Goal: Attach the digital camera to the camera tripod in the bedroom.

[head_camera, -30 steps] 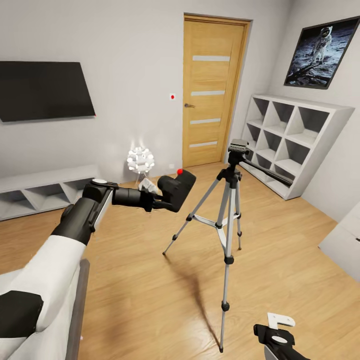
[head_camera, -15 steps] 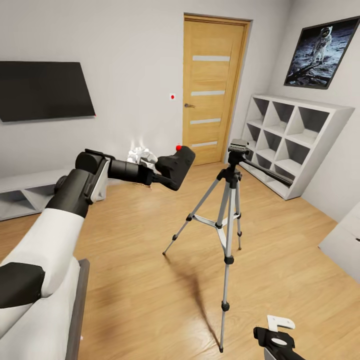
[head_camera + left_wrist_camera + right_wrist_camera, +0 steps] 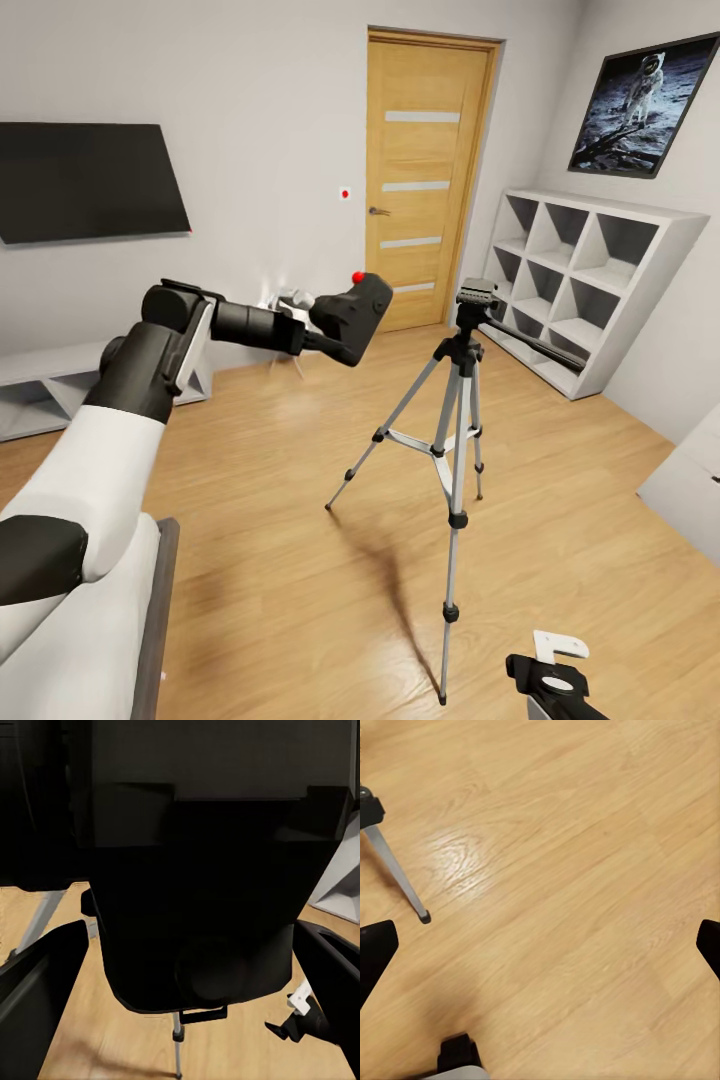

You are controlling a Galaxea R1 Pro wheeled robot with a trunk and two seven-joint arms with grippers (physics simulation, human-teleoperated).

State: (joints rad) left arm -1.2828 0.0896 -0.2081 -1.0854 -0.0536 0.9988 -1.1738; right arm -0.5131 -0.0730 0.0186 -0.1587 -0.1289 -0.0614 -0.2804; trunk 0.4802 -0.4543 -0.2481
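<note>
Head view, left arm: the black-and-white left arm is stretched forward at chest height; the left gripper [image 3: 312, 338] is clamped on the small black DSLR-shaped digital camera [image 3: 350, 316], whose round red button points up; the camera is held in the air, left of the tripod's head and apart from it.
Head view, tripod: the tall camera tripod with silver telescoping legs and black joints [image 3: 452, 420] stands upright on the light wood plank floor [image 3: 270, 560]; its long black pan handle reaches toward the white cube shelf [image 3: 585, 270].
Head view, room: a wooden door with pale stripes [image 3: 420, 180] is seen behind; an astronaut poster [image 3: 645, 105] hangs above the shelf; a flat black screen [image 3: 90, 180] is mounted on the grey wall.
Head view, right arm: the right gripper [image 3: 550, 675] is seen low, near the tripod's nearest foot.
Left wrist view: the camera body [image 3: 202, 862] is seen close between the dark fingers [image 3: 37, 997]; a tripod leg is glimpsed beyond.
Right wrist view: the black fingertips [image 3: 375, 952] are spread wide over bare floor, nothing between them; a silver tripod leg [image 3: 394, 874] with a black foot rests on the planks.
</note>
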